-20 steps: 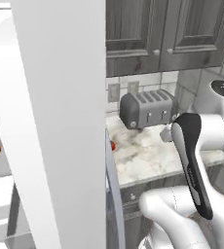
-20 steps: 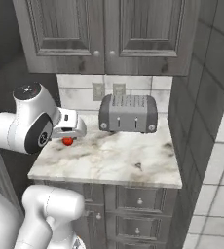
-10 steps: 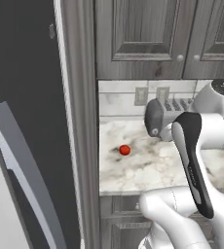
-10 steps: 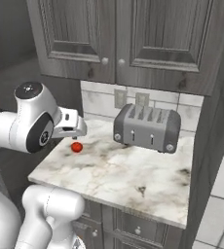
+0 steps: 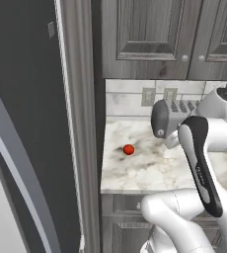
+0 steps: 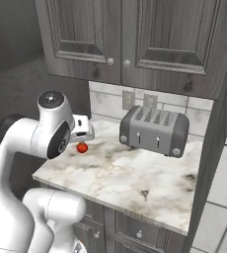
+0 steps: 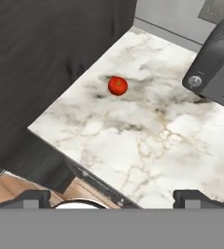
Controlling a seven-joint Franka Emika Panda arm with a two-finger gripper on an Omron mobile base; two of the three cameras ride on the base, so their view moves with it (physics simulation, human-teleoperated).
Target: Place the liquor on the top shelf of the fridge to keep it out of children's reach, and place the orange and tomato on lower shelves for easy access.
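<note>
The tomato [image 7: 117, 85], a small glossy red ball, lies on the marble counter [image 7: 148, 141] near its left end, close to the fridge's dark side wall [image 7: 46, 53]. It also shows as the tomato [image 5: 129, 149] and the tomato [image 6: 82, 147] in the base views. My gripper [image 7: 113, 199] hangs above the counter's front edge, well short of the tomato, open wide with nothing between its fingertips [image 7: 30, 198]. The fridge door [image 5: 31, 108] with its curved silver handle [image 5: 21, 173] stands at the left. The liquor, the orange and the fridge's shelves are out of view.
A silver toaster [image 6: 155, 131] stands at the back of the counter, right of the tomato. Grey wall cabinets [image 6: 130, 39] hang above, with drawers [image 6: 135, 227] below the counter. A tall grey panel [image 6: 219, 123] closes the counter's right end.
The whole picture has shifted as the base drove. The fridge's inside has left the views and the counter with the tomato has come to the middle. The gripper stays open.
</note>
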